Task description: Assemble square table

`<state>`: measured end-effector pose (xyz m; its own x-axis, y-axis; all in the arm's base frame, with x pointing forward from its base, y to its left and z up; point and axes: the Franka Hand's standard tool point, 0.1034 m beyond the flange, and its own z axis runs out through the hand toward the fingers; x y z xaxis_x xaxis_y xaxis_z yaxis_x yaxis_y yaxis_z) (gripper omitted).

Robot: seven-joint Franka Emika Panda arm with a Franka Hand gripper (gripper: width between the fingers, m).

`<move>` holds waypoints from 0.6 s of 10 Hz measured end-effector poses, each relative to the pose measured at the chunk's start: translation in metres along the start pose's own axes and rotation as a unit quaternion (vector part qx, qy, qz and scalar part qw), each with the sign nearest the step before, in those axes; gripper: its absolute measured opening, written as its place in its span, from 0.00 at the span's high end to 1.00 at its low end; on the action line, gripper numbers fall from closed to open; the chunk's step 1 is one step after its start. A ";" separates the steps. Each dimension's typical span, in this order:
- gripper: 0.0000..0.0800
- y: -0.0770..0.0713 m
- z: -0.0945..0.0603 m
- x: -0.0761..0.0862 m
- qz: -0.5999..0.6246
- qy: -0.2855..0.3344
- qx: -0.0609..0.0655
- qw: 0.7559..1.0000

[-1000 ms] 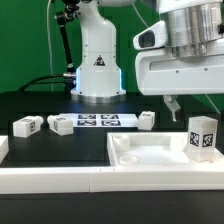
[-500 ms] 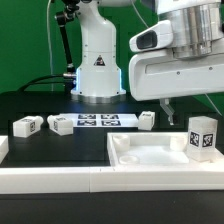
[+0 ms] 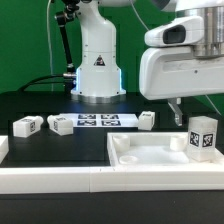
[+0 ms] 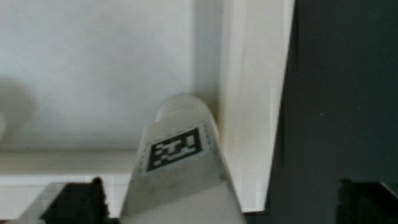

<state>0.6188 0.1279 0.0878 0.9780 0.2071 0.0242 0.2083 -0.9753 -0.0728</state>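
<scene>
One leg is standing on the table top. The gripper is hanging open above it, holding nothing; I think it needs lining up first.

Robotics lab — robot arm on black table, green backdrop (tagged marker board)

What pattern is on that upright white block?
The leg is white with a black-and-white square code; exterior view shows it best.
</scene>
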 end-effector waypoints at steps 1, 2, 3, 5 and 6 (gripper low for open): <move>0.19 0.000 -0.001 0.003 -0.034 -0.011 0.002 0.999; 0.19 0.000 -0.001 0.006 -0.062 -0.017 0.004 0.998; 0.19 0.001 0.000 0.007 -0.089 -0.021 0.006 0.996; 0.33 0.001 0.000 0.007 -0.088 -0.020 0.006 0.996; 0.57 0.003 0.000 0.007 -0.087 -0.020 0.005 0.996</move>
<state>0.6260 0.1268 0.0873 0.9268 0.3756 -0.0031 0.3742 -0.9238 -0.0810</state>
